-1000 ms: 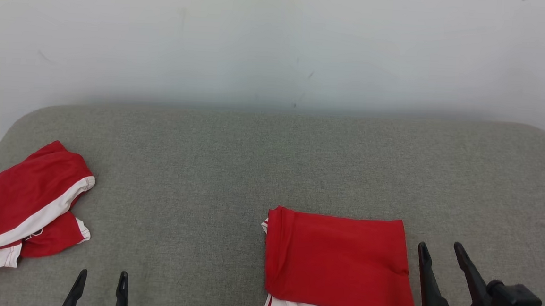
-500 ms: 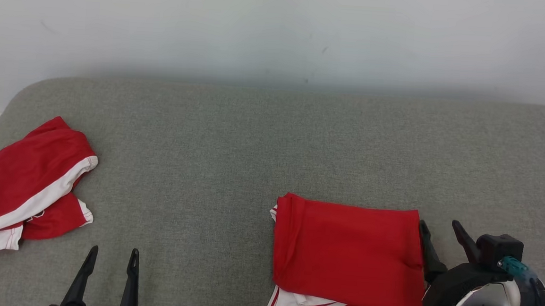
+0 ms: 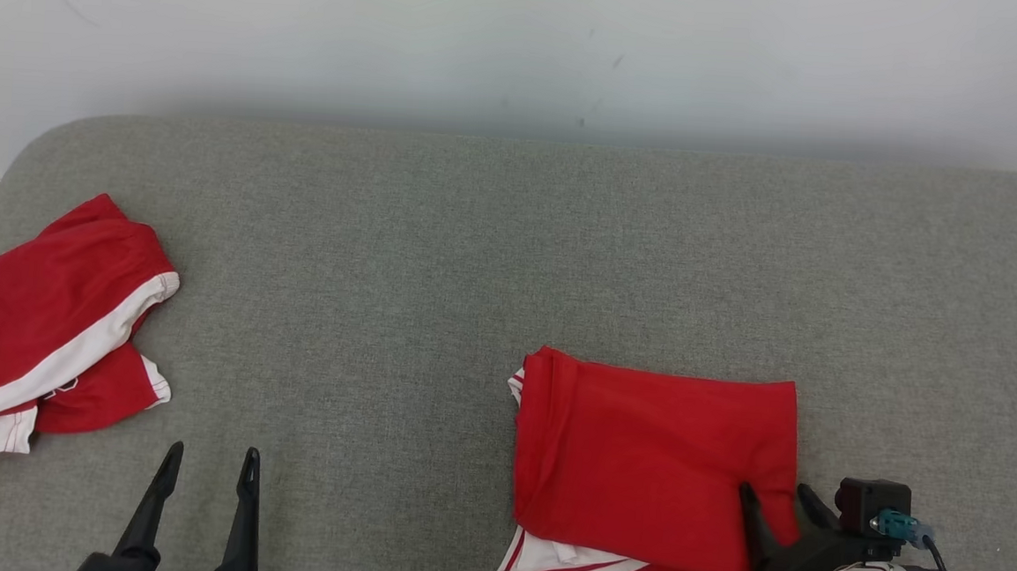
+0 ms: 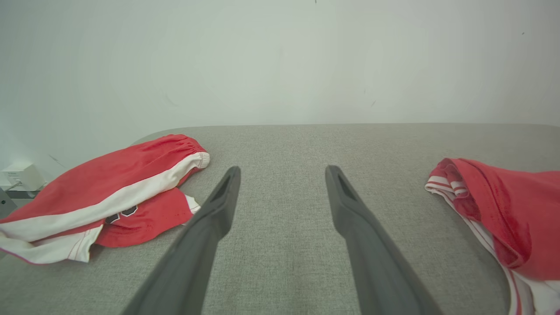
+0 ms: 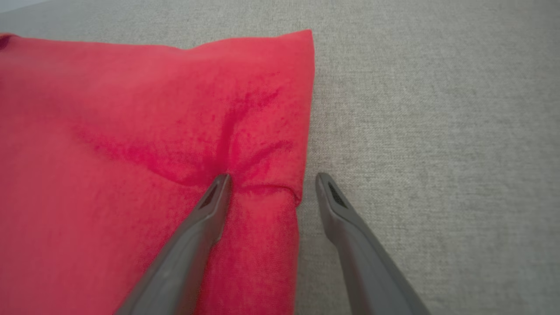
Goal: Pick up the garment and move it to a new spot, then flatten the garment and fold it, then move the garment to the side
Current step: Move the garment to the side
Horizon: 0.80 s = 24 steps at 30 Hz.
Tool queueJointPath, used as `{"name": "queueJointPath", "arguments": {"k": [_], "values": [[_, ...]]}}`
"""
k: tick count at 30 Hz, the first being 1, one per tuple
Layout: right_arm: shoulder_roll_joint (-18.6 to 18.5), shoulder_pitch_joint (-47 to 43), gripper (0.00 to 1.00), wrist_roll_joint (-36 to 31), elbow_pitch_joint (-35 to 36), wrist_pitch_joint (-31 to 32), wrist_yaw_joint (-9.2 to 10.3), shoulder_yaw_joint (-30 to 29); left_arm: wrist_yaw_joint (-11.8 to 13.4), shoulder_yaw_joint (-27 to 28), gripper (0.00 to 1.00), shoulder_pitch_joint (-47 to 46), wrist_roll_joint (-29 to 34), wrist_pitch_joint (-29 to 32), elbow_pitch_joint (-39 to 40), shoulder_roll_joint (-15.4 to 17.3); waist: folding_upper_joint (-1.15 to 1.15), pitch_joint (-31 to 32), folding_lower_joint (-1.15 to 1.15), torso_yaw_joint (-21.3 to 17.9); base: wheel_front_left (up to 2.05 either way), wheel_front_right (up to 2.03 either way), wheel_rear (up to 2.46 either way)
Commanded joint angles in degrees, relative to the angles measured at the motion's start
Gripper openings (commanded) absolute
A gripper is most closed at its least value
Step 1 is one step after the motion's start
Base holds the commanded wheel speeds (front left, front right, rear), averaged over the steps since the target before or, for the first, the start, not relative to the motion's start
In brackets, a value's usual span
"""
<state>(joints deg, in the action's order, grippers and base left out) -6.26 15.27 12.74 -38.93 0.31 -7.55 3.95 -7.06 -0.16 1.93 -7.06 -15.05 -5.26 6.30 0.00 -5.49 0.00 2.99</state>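
The garment [image 3: 648,462] is red with white trim and lies folded into a rectangle on the grey padded surface [image 3: 440,255], right of centre. My right gripper [image 3: 774,492] stands open astride the garment's right edge. In the right wrist view one finger [image 5: 205,210] presses a crease into the red garment [image 5: 131,131], and the other finger [image 5: 345,218] rests over bare grey cloth beside the edge. My left gripper [image 3: 212,451] is open at the lower left with nothing between its fingers. In the left wrist view the garment [image 4: 516,210] lies to the right of the left gripper [image 4: 283,168].
A second red piece with a broad white stripe [image 3: 47,328] lies crumpled at the surface's left end, also in the left wrist view [image 4: 109,192]. A white wall stands behind the far edge. A small white box [image 4: 22,175] sits off the left end.
The head camera has tilted, so the scene sits higher in the picture. My right gripper has moved left from beside the garment onto its right edge. The left gripper stays open.
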Motion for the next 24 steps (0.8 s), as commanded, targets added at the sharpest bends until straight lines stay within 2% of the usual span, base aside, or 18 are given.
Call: {"name": "queueJointPath", "arguments": {"k": [1, 3, 4, 9, 16, 24], "values": [[0.4, -0.3, 1.0, 0.4, -0.9, 0.5, 0.09, 0.5, 0.1, 0.1, 1.0, -0.7, -0.2, -0.2, 0.0, 0.0, 0.0, -0.1, 0.0, -0.1, 0.0, 0.0, 0.0], [1.1, -0.2, 0.18, 1.0, -2.3, 0.7, 0.08, 1.5, 0.0, 0.0, 1.0, -0.9, -0.1, -0.2, -0.1, 0.1, 0.0, -0.2, 0.0, -0.1, 0.0, 0.0, 0.0], [1.4, 0.0, 0.0, 1.5, -2.8, 0.7, 0.08, 1.9, 0.0, 0.0, 1.0, -1.0, -0.1, -0.2, -0.1, 0.0, 0.0, -0.3, 0.0, -0.2, 0.0, 0.0, 0.0], [0.6, 4.1, 0.0, 2.2, -4.3, -0.2, 0.09, 2.7, 0.0, 0.2, 1.0, -1.3, -0.1, -0.2, 0.1, 0.0, 0.0, -1.1, 0.0, -0.5, 0.0, 0.0, 0.0], [-1.5, 14.6, 0.0, 2.8, -5.1, -0.7, 0.09, 4.6, -0.1, 0.4, 1.0, -3.0, -0.3, -0.2, 1.0, 0.1, 0.0, -4.6, 0.0, -0.9, 0.0, 0.0, 0.0], [-7.0, 28.4, 0.0, 3.8, -6.8, -0.8, 0.09, 5.5, -0.2, 0.7, 1.0, -7.7, -0.9, -0.2, 5.6, -0.2, 0.0, -13.9, 0.0, -2.2, 0.0, 0.0, 0.0]]}}
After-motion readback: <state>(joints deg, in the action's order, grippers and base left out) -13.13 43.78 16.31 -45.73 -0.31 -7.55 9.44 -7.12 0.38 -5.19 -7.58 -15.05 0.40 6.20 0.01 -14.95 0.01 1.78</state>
